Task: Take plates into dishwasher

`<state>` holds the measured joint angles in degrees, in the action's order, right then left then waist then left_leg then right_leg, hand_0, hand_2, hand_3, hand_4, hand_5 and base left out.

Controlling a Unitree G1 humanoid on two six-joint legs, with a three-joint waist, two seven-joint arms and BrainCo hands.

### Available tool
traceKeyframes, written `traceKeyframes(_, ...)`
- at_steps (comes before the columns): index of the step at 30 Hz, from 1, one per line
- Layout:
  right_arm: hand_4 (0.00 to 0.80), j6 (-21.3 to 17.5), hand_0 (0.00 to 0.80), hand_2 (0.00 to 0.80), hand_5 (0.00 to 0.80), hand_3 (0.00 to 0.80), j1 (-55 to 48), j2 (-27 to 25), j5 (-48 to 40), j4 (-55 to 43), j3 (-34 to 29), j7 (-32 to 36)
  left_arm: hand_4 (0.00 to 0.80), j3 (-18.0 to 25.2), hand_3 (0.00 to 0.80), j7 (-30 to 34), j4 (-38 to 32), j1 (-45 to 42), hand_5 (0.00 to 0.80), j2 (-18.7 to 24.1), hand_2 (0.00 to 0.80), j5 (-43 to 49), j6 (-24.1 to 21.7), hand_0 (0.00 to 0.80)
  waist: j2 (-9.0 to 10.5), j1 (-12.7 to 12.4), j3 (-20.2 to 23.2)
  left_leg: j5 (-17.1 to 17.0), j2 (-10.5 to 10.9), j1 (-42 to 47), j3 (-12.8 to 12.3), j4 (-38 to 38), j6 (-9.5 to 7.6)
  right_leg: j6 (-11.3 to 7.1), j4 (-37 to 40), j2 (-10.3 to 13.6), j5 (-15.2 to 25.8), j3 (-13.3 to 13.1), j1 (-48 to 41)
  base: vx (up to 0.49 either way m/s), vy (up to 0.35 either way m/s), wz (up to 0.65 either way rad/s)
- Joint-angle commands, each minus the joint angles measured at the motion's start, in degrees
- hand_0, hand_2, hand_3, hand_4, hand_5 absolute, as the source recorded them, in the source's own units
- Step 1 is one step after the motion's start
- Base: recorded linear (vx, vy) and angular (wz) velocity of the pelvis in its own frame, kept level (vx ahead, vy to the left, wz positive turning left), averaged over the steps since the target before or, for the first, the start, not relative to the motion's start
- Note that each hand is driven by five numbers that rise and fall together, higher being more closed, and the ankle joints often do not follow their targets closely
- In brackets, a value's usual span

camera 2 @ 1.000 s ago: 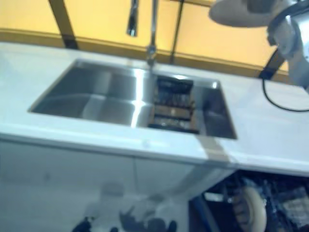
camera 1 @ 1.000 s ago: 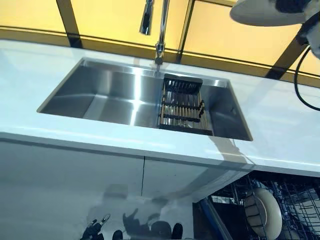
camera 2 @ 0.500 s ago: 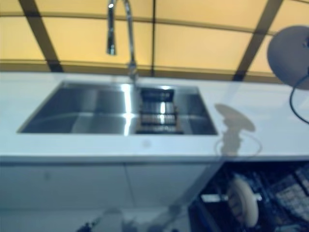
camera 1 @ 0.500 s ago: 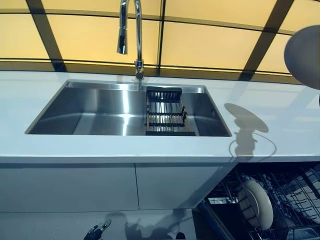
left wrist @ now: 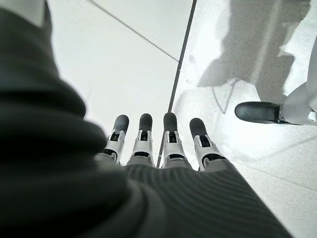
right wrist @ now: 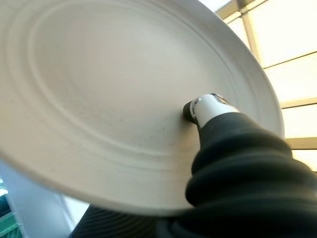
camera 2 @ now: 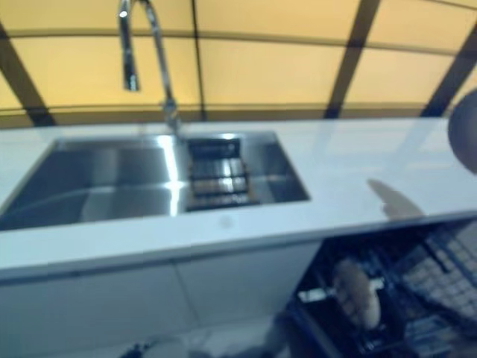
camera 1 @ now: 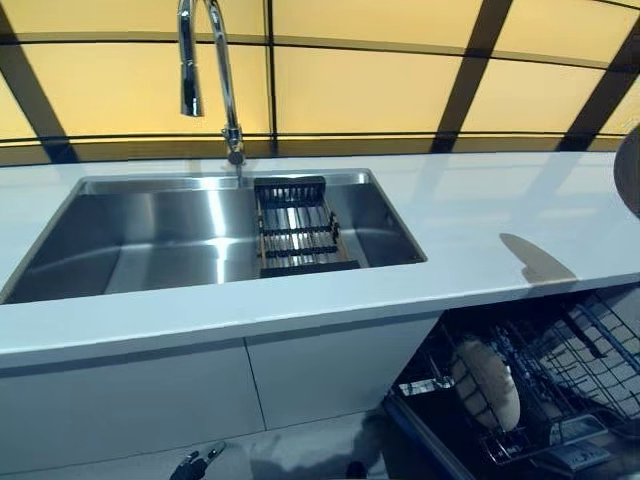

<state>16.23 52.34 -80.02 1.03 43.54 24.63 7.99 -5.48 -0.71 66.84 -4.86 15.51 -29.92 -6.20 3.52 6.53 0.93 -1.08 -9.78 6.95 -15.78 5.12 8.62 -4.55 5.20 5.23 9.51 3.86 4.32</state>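
Left eye view: I count one stainless steel sink [camera 1: 180, 245], one chrome tap [camera 1: 205, 60], one dark slatted drain rack [camera 1: 293, 232] in the sink's right part, and one white plate standing on edge [camera 1: 487, 382] in the open dishwasher rack [camera 1: 560, 370] at lower right. A grey rim at the far right edge is a second plate [camera 1: 632, 170].

Right eye view: same scene, nothing extra.

Left wrist view: my left hand [left wrist: 158, 148] has straight, spread fingers over pale floor, empty.

Right wrist view only: the round ridged off-white plate [right wrist: 114, 94], my right hand [right wrist: 223, 163] pinching it by the thumb.
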Motion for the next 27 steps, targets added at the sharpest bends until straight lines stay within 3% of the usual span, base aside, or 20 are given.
traceKeyframes(1,0.800,-2.18,0.800,0.800,0.800,0.800,-1.84,-2.45,0.59,-2.72,-4.13,-0.20,0.000,0.60,0.000,0.55,1.64,4.04,0.000,3.11,0.000,2.62,-0.28,0.000,3.67,1.67,-1.22,1.75,-0.84,1.93,-1.04,-0.12,-2.10,-5.59,-0.20,2.73,-4.32,-1.15,-5.39,-0.017,-0.018,-0.14)
traceKeyframes(6,0.800,-2.49,0.800,0.800,0.800,0.800,-10.18,-1.48,0.57,-4.86,-11.12,0.49,0.000,1.00,0.000,0.91,1.83,4.41,0.000,3.14,0.000,2.85,-0.25,0.000,3.27,3.11,-1.48,2.05,-0.97,2.61,-2.46,-0.12,-2.11,-5.59,-0.20,2.55,-3.98,-2.14,-4.79,-0.015,-0.013,-0.11)
traceKeyframes(13,0.800,-2.35,0.800,0.800,0.800,0.800,-24.13,4.46,0.03,-9.48,-21.75,-0.22,0.000,1.15,0.000,0.87,1.47,5.40,0.000,2.67,0.000,3.38,0.38,0.000,2.30,5.14,-2.15,2.78,-0.98,3.41,-4.31,-0.12,-2.37,-5.70,-0.20,2.48,-3.46,-3.72,-3.54,-0.023,-0.014,-0.13)
traceKeyframes(17,0.800,-2.51,0.800,0.800,0.800,0.800,-27.29,8.00,0.01,-11.07,-23.56,-1.65,0.000,0.96,0.000,0.83,1.37,6.06,0.000,2.57,0.000,3.05,0.73,0.000,1.80,5.88,-2.67,3.19,-0.94,3.81,-5.13,-0.12,-2.47,-5.75,-0.20,2.47,-3.18,-4.37,-2.86,-0.020,-0.015,-0.12)
traceKeyframes(27,0.800,4.57,0.800,0.800,0.800,0.800,-30.52,17.44,5.35,-12.87,-24.83,-8.80,0.000,1.18,0.000,0.58,0.71,6.61,0.000,1.09,0.000,0.09,0.70,0.000,-0.58,7.16,-4.30,3.86,-0.51,4.26,-5.44,-0.12,-2.66,-5.72,-0.20,2.67,-2.88,-5.46,-1.82,-0.010,0.005,-0.07)
